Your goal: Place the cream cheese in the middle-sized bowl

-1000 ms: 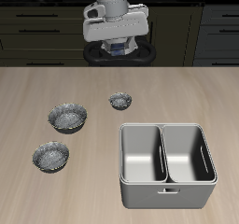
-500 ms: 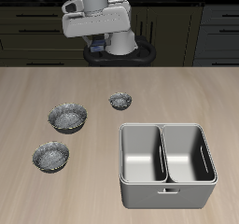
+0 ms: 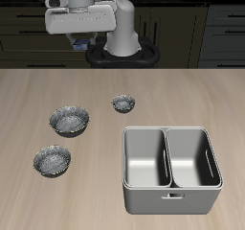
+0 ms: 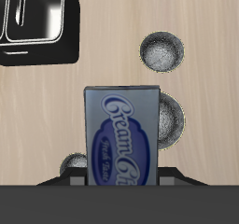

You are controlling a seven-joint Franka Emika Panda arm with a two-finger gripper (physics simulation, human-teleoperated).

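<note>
My gripper (image 3: pixel 80 44) hangs high above the table's back edge, shut on the cream cheese (image 4: pixel 117 139), a dark blue box with a lighter "Cream Cheese" label that fills the middle of the wrist view. The middle-sized bowl (image 3: pixel 52 159), silvery-grey and speckled, stands nearest the table's front edge of the three bowls and also shows in the wrist view (image 4: pixel 161 50). It is empty and far below and in front of the gripper.
The slightly wider bowl (image 3: pixel 70 121) stands just behind the middle-sized one, partly hidden by the box in the wrist view (image 4: pixel 174 119). The smallest bowl (image 3: pixel 122 103) is farther back. A two-compartment metal bin (image 3: pixel 172 167) stands near the front edge.
The gripper, still holding the cream cheese, has swung sideways along the table's back edge toward the side where the bowls stand, and risen a little. Bowls and bin have not moved.
</note>
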